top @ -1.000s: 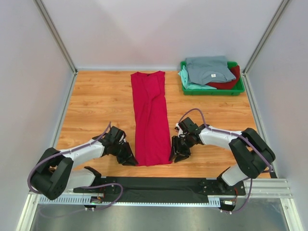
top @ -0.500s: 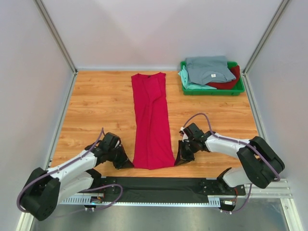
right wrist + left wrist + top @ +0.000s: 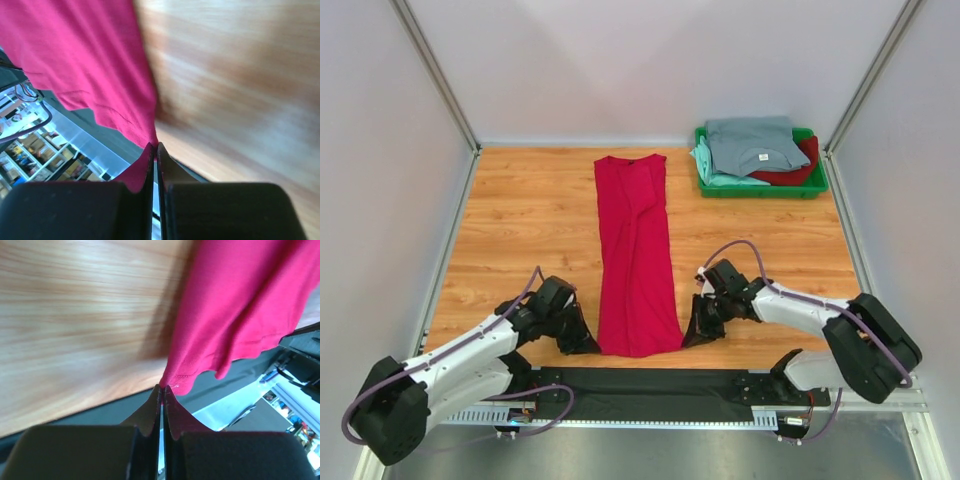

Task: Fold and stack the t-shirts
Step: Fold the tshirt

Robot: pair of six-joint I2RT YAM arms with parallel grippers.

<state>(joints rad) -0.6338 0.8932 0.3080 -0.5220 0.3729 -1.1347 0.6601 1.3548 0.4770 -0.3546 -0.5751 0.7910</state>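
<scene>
A bright crimson-red t-shirt (image 3: 636, 250) lies folded lengthwise into a long strip down the middle of the wooden table, collar at the far end. My left gripper (image 3: 586, 343) is shut on its near left hem corner (image 3: 176, 380). My right gripper (image 3: 691, 337) is shut on the near right hem corner (image 3: 145, 134). Both corners hang pinched at the fingertips in the wrist views. Other t-shirts, grey-blue (image 3: 752, 143), mint-green (image 3: 710, 172) and darker red (image 3: 798, 174), lie piled at the back right.
The pile sits in a green plastic tray (image 3: 762, 190) at the table's back right corner. A black mat (image 3: 640, 385) runs along the near edge between the arm bases. White walls with metal posts enclose the table on three sides.
Both grippers closed on the hem corners of the red t-shirt and drew them toward the near edge. The shirt's near end has shifted slightly nearer and spread.
</scene>
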